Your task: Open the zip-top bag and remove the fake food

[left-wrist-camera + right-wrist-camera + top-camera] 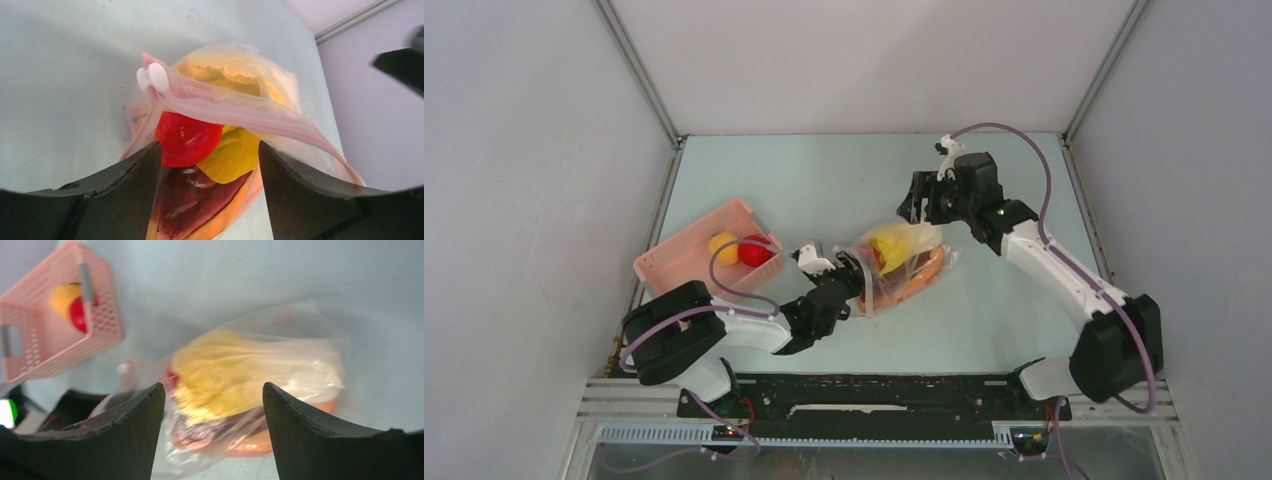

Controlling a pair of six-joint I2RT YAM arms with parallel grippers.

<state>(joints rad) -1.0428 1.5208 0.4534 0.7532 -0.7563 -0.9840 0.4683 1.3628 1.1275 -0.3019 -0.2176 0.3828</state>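
The left gripper (210,150) gapes empty at the mouth of the zip-top bag (240,107). The right gripper (921,205), equally wide and empty, hovers over its far-edge end. I'd have the left one straddle the red fruit (186,139) squarely, catching no plastic.

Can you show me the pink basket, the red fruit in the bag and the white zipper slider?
pink basket (679,258): top external view, bare left end.
red fruit (187,137): left wrist view, its round front.
white zip slider (153,78): left wrist view, its middle.
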